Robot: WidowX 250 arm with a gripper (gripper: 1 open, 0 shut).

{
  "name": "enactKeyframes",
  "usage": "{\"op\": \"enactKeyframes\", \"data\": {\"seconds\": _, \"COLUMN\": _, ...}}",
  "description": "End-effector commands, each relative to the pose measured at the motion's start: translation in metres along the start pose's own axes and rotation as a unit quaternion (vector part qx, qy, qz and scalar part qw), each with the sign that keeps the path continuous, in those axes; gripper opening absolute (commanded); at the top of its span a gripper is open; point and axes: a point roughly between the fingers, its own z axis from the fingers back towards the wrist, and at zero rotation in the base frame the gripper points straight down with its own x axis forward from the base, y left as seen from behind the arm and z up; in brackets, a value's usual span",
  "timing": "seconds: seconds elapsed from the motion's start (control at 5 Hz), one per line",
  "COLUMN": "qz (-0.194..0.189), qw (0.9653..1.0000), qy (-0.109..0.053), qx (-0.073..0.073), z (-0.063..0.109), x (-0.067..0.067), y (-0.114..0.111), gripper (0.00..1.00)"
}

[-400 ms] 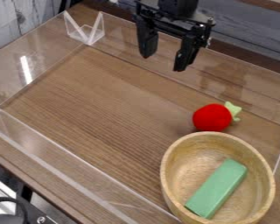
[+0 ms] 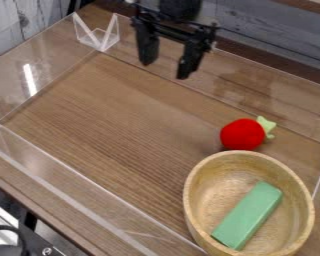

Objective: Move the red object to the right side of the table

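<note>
A brown wood-grain table (image 2: 109,120) ringed by low clear acrylic walls (image 2: 43,165). At the far edge hangs a black gripper (image 2: 168,58), jaws spread and empty, pointing down. The red object (image 2: 242,134) sits at right — well apart from the gripper, just beside a wooden bowl (image 2: 203,205) holding a green block (image 2: 247,216).

The table (image 2: 123,120) is brown wood-grain with a smooth, faintly sheeny finish, bordered by clear, glossy acrylic walls (image 2: 29,75) that catch pale reflections at the upper left. At the lower right, the bowl (image 2: 203,180) is light, matt wood with visible grain and holds a green block (image 2: 247,216) that looks smooth and dull. The red object (image 2: 242,134) has a smooth, plastic-like skin, and the gripper (image 2: 168,60) at the top is matt black.
</note>
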Motion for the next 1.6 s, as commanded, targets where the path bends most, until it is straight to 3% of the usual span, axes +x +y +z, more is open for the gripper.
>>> {"op": "enactKeyframes", "data": {"seconds": 0.0, "qz": 0.027, "qw": 0.9982, "qy": -0.051, "qx": 0.014, "z": 0.025, "x": 0.013, "y": 0.040, "gripper": 1.00}}
{"op": "enactKeyframes", "data": {"seconds": 0.2, "qz": 0.019, "qw": 0.9970, "qy": -0.073, "qx": 0.017, "z": 0.032, "x": 0.028, "y": 0.073, "gripper": 1.00}}
{"op": "enactKeyframes", "data": {"seconds": 0.4, "qz": -0.005, "qw": 0.9966, "qy": -0.082, "qx": 0.011, "z": 0.027, "x": 0.042, "y": 0.067, "gripper": 1.00}}
{"op": "enactKeyframes", "data": {"seconds": 0.8, "qz": -0.074, "qw": 0.9934, "qy": -0.087, "qx": -0.010, "z": 0.033, "x": 0.036, "y": 0.007, "gripper": 1.00}}
{"op": "enactKeyframes", "data": {"seconds": 1.2, "qz": -0.059, "qw": 0.9933, "qy": -0.099, "qx": -0.002, "z": 0.032, "x": 0.037, "y": 0.056, "gripper": 1.00}}
{"op": "enactKeyframes", "data": {"seconds": 1.4, "qz": -0.057, "qw": 0.9927, "qy": -0.107, "qx": 0.001, "z": 0.027, "x": 0.046, "y": 0.085, "gripper": 1.00}}
